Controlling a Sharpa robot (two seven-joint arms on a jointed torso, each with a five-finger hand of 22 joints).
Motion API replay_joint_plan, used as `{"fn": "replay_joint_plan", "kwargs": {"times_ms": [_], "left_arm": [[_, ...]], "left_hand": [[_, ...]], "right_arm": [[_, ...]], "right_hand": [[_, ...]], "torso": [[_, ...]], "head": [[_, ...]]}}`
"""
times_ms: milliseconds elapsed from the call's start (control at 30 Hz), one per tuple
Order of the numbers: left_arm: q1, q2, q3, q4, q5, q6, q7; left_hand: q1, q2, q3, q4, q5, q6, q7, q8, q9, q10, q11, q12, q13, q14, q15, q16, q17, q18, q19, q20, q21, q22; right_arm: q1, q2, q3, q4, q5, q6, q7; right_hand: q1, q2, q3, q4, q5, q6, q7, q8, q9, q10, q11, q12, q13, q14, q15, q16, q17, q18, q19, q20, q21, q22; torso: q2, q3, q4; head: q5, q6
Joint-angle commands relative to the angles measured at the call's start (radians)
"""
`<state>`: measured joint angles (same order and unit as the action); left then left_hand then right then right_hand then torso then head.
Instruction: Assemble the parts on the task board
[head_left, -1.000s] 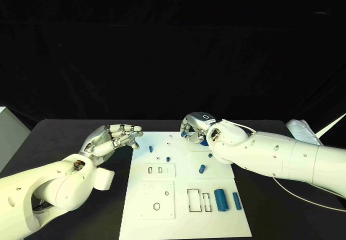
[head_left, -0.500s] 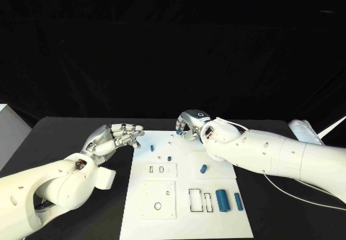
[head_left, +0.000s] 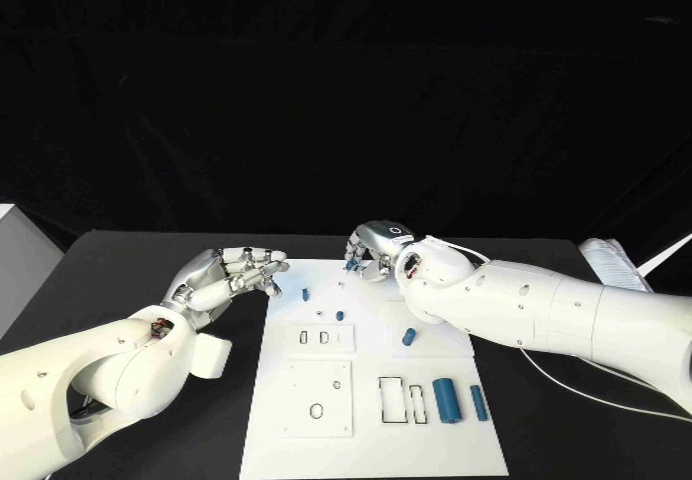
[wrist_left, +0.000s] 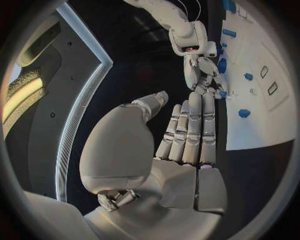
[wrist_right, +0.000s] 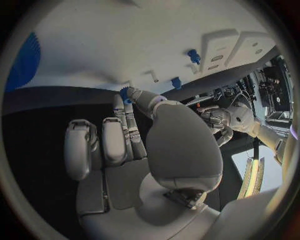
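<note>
you have a black table (head_left: 130, 262) in front of you, its top matte and dark, backed by a plain black backdrop (head_left: 346, 110). a white box-like object (head_left: 18, 262) stands at the table's left edge, partly cut off.

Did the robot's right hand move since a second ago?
Yes. The right hand slid toward the far left of the white task board, nearer its far edge.

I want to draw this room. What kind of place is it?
Probably a robot test lab. A white board with small blue pieces lies on a black table against black curtains, and each robot hand hangs over it.
</note>
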<state>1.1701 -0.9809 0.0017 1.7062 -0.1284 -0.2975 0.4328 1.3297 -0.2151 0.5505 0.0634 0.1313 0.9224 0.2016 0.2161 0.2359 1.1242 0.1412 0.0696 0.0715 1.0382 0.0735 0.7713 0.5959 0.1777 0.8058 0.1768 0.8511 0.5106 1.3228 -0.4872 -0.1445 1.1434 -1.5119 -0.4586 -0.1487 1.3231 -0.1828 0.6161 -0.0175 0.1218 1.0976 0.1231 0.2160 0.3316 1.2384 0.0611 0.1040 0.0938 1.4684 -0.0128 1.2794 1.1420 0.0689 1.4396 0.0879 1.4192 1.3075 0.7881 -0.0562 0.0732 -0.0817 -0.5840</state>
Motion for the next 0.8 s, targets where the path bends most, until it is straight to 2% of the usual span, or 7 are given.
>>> {"fn": "replay_joint_plan", "kwargs": {"times_ms": [33, 233, 333, 800], "left_arm": [[0.002, 0.001, 0.001, 0.003, -0.002, 0.019, 0.003], [0.003, 0.000, 0.001, 0.002, -0.002, 0.019, 0.002], [0.003, 0.001, 0.001, 0.002, -0.002, 0.019, 0.002], [0.004, 0.001, 0.001, 0.000, -0.001, 0.020, 0.001]], "left_hand": [[0.000, 0.007, 0.001, -0.007, -0.005, 0.000, -0.002, -0.005, 0.001, 0.000, -0.003, -0.002, 0.001, -0.007, -0.002, 0.004, 0.001, 0.002, -0.004, 0.001, 0.004, 0.001], [0.000, 0.007, 0.001, -0.007, -0.005, -0.001, -0.002, -0.005, 0.001, -0.001, -0.002, -0.002, 0.001, -0.008, -0.002, 0.005, 0.001, 0.002, -0.005, 0.001, 0.005, 0.002], [0.000, 0.007, 0.001, -0.007, -0.005, -0.001, -0.002, -0.005, 0.001, -0.001, -0.002, -0.002, 0.001, -0.008, -0.002, 0.005, 0.001, 0.002, -0.005, 0.001, 0.005, 0.002], [-0.001, 0.007, 0.002, -0.007, -0.005, -0.001, -0.001, -0.005, 0.001, -0.001, -0.002, -0.003, 0.001, -0.008, -0.002, 0.006, 0.001, 0.002, -0.006, 0.001, 0.007, 0.003]], "right_arm": [[-0.001, 0.004, 0.000, -0.004, -0.001, 0.005, 0.008], [-0.001, 0.008, 0.000, 0.002, -0.001, 0.006, 0.010], [-0.002, 0.009, 0.000, 0.004, -0.001, 0.005, 0.011], [-0.002, 0.014, 0.000, 0.004, -0.002, 0.014, 0.010]], "right_hand": [[0.001, 0.005, 0.006, -0.001, 0.006, -0.003, 0.007, 0.002, 0.002, 0.005, 0.003, 0.005, 0.001, 0.023, -0.003, 0.004, -0.001, -0.014, 0.002, 0.001, 0.002, 0.020], [0.001, 0.005, 0.006, -0.001, 0.006, -0.003, 0.007, 0.002, 0.002, 0.005, 0.003, 0.005, 0.001, 0.023, -0.003, 0.004, -0.001, -0.014, 0.002, 0.001, 0.002, 0.020], [0.001, 0.005, 0.006, -0.001, 0.006, -0.004, 0.007, 0.002, 0.002, 0.005, 0.003, 0.005, 0.001, 0.023, -0.003, 0.004, -0.001, -0.014, 0.002, 0.001, 0.002, 0.020], [-0.002, 0.003, 0.006, -0.002, 0.007, -0.006, 0.008, 0.002, 0.004, 0.004, 0.004, 0.003, 0.001, 0.022, -0.002, 0.005, -0.001, -0.014, 0.001, 0.002, 0.001, 0.019]], "torso": [[0.001, -0.0004, 0.0002], [0.003, 0.0005, -0.0014], [0.003, -0.0004, -0.0022], [0.005, -0.0008, -0.0017]], "head": [[0.002, -0.003], [0.004, -0.004], [0.005, -0.003], [0.006, 0.000]]}}
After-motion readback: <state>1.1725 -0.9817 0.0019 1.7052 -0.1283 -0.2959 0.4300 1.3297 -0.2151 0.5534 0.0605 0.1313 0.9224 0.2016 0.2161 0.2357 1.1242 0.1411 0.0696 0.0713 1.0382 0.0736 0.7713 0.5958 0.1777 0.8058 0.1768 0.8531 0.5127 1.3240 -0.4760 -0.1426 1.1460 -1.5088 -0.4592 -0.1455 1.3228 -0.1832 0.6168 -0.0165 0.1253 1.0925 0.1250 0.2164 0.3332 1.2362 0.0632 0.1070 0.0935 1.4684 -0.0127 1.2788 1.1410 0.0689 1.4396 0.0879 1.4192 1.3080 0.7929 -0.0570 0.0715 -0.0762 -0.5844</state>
